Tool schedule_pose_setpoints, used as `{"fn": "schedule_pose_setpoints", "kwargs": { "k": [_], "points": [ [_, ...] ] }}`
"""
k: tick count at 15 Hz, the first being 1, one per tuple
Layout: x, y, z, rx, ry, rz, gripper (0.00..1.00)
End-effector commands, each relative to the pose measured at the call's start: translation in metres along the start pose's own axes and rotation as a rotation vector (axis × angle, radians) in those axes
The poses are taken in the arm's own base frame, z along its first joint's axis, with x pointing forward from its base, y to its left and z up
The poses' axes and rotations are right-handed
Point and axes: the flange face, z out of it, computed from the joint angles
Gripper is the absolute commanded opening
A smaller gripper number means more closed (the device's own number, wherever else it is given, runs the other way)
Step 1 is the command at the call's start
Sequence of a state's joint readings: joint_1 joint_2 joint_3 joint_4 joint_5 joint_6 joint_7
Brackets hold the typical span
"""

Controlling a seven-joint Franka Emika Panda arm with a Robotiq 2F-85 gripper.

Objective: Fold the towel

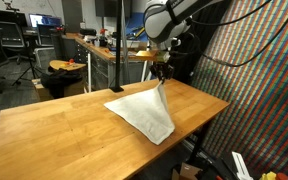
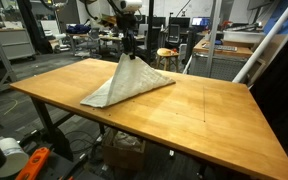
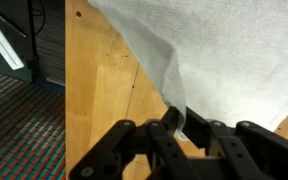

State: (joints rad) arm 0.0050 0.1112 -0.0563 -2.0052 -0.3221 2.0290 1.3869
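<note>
While a Panda arm (image 1: 176,18) holds one corner of the white towel (image 1: 144,112) above the wooden worktop (image 1: 54,130), its fingers (image 3: 167,124) stand narrow, pinched on the thin cloth, as the wrist view shows closest. The towel hangs from that corner like a tent in both exterior views, its lower edges spread flat on the worktop on the side away from the arm. The fold itself looks not yet made, and the step in hand appears to be carrying the raised corner across to the opposite one. Doing it well likely means keeping the pinch firm, since so soft a cloth could slip free, and travelling slowly and low enough that the resting part is not dragged along. The path should run over the flat part so the lifted half lays down on it without bunching. The corner is best released only once it touches the cloth beneath, with edges roughly matched.
</note>
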Motion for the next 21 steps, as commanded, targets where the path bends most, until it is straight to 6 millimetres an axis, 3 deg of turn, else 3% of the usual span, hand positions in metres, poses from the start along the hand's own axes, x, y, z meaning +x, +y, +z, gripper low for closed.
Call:
{"fn": "schedule_pose_setpoints", "kwargs": {
  "k": [1,15,21],
  "points": [
    [-0.017,-0.026,-0.018,0.01,-0.012,0.014,0.03],
    [-0.103,-0.123,-0.035,0.086,-0.006,-0.015,0.03],
    [-0.122,-0.152,-0.041,0.11,0.0,-0.014,0.03]
  ]
}}
